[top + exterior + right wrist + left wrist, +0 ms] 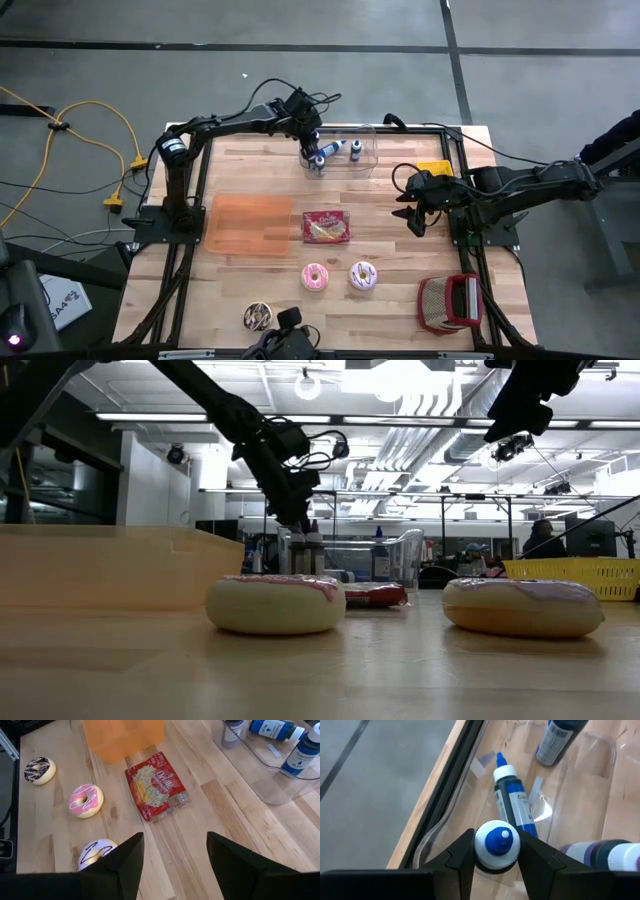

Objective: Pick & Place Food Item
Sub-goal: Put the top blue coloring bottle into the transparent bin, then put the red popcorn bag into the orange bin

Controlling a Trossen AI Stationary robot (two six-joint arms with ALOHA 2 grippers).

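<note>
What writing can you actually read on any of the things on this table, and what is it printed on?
"Orville": on the red popcorn packet, only the brand name reads; the smaller print is too blurred.
Lying blue bottle: label lettering cut off and blurred, not readable.
Upright dark bottle: fine print, too small to read.
Blue bottle in the clear bin: label text blurred.
Donuts: none.

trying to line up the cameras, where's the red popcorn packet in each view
high view: red popcorn packet mid-table, right of the orange bin.
low view: thin red strip between the two near donuts.
left wrist view: not in it.
right wrist view: centre, just below the orange bin.
shared landmark: pink donut.
</note>
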